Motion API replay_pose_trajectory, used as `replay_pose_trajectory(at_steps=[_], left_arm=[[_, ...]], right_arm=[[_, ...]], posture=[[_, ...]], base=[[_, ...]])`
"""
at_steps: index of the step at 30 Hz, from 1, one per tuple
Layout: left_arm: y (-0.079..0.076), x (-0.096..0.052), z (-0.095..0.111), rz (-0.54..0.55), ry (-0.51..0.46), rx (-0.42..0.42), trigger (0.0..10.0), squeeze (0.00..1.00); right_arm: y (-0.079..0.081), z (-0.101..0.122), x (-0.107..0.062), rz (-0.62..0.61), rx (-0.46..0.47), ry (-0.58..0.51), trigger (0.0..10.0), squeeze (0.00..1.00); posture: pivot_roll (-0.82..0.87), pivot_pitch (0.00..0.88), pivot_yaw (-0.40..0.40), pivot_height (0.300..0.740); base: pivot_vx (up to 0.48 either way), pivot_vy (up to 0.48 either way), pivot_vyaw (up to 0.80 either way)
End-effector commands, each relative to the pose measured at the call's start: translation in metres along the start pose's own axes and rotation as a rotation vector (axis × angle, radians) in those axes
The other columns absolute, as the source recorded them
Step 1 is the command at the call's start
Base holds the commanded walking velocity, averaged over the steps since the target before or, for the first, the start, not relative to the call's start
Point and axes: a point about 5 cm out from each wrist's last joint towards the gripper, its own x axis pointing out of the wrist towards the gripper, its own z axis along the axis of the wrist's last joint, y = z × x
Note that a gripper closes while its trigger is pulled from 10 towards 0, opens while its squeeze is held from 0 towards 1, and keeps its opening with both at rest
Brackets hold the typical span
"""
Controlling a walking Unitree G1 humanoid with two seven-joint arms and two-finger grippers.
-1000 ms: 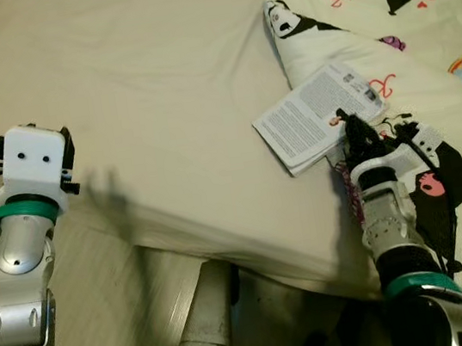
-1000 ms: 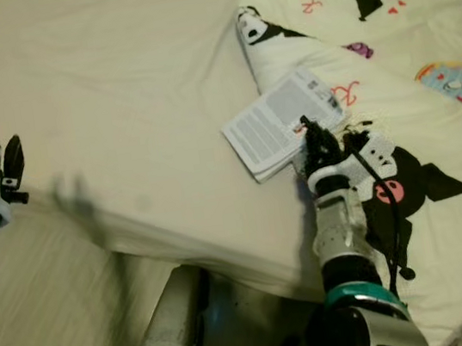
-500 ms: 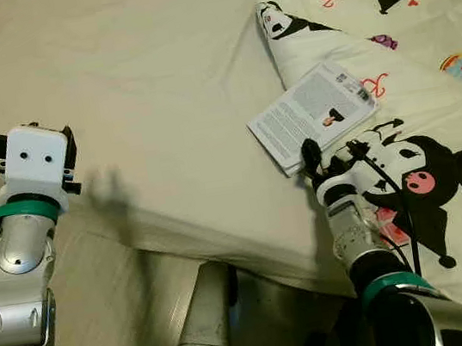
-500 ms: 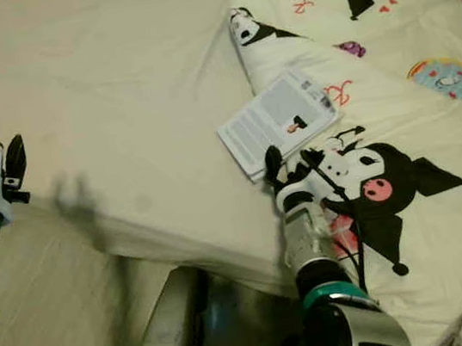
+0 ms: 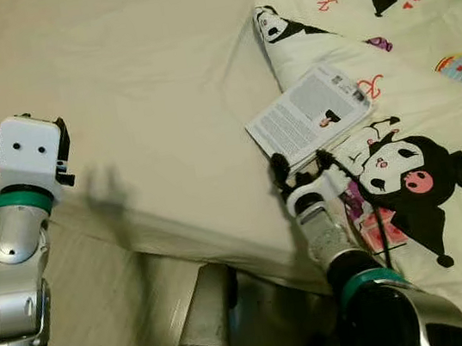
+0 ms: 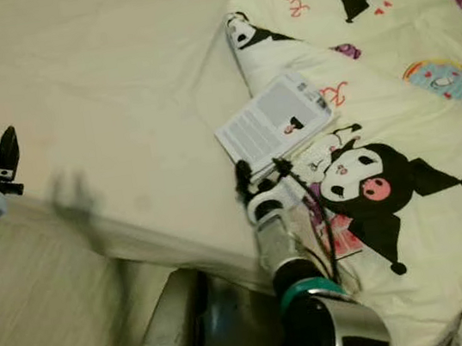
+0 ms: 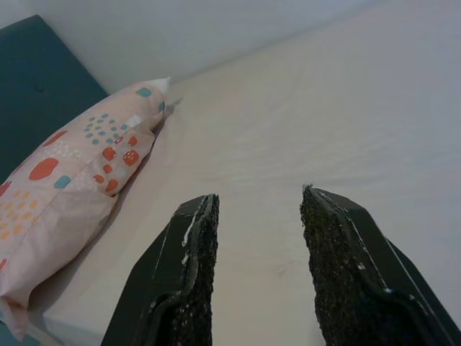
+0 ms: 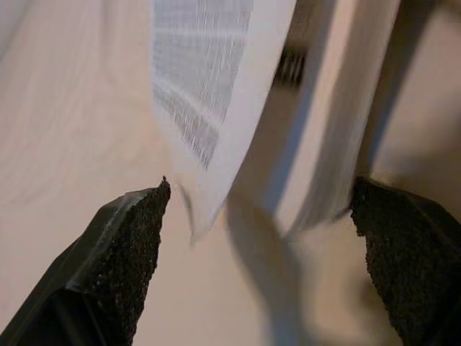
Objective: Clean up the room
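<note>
- The book (image 5: 308, 113) lies on the bed (image 5: 157, 88), half on the cartoon quilt (image 5: 407, 68), near the mattress edge.
- Right gripper (image 5: 299, 165) sits at its near corner, jaws wide apart; the loose cover could slip or crumple.
- Left gripper (image 7: 259, 267) hovers idle, jaws parted and empty.

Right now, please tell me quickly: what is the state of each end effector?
Left end effector: open, holding nothing, above the bed.
Right end effector: open wide, at the booklet, not gripping it.

A bedroom in a home: a bed (image 5: 157, 88) with a cartoon-print quilt (image 5: 428, 91), a spotted pillow (image 7: 65, 194), wooden floor (image 5: 94, 306).
</note>
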Motion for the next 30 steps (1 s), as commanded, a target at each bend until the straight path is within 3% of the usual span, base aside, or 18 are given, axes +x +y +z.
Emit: replay_pose_trajectory(at_steps=[1,6,9,15,17,24,30], left_arm=[[-0.001,-0.005,-0.002,-0.006,0.006,0.009,10.0,0.0],[0.004,-0.009,-0.001,0.005,0.002,0.024,10.0,0.0],[0.012,-0.015,-0.002,0.03,0.012,0.036,10.0,0.0],[0.014,-0.02,-0.004,0.034,0.024,0.04,10.0,0.0],[0.012,-0.026,-0.005,0.029,0.034,0.038,10.0,0.0],[0.007,-0.02,-0.006,0.008,0.037,0.02,10.0,0.0],[0.003,-0.015,-0.003,-0.015,0.026,0.014,10.0,0.0]], right_arm=[[-0.005,-0.011,-0.004,-0.04,0.039,0.037,10.0,0.0],[0.004,-0.009,-0.001,0.005,-0.004,0.03,10.0,0.0],[0.01,-0.001,0.002,0.021,-0.078,-0.002,10.0,0.0],[0.012,0.008,0.005,0.012,-0.128,-0.039,10.0,0.0],[0.005,0.018,0.005,0.006,-0.173,-0.075,10.0,0.0],[-0.031,0.039,-0.002,-0.139,-0.141,-0.147,10.0,0.0],[-0.041,0.043,-0.005,-0.218,-0.14,-0.17,10.0,0.0]], posture=[[0.43,0.272,0.021,0.595],[0.46,0.277,0.016,0.595],[0.48,0.301,0.013,0.595],[0.48,0.319,0.013,0.595],[0.46,0.326,0.01,0.595],[0.43,0.318,0.041,0.595],[0.43,0.315,0.064,0.595]], base=[[0.0,0.0,0.0],[0.0,0.0,0.0],[0.0,0.0,0.0],[0.0,0.0,0.0],[0.0,0.0,0.0],[0.0,0.0,0.0],[0.0,0.0,0.0]])
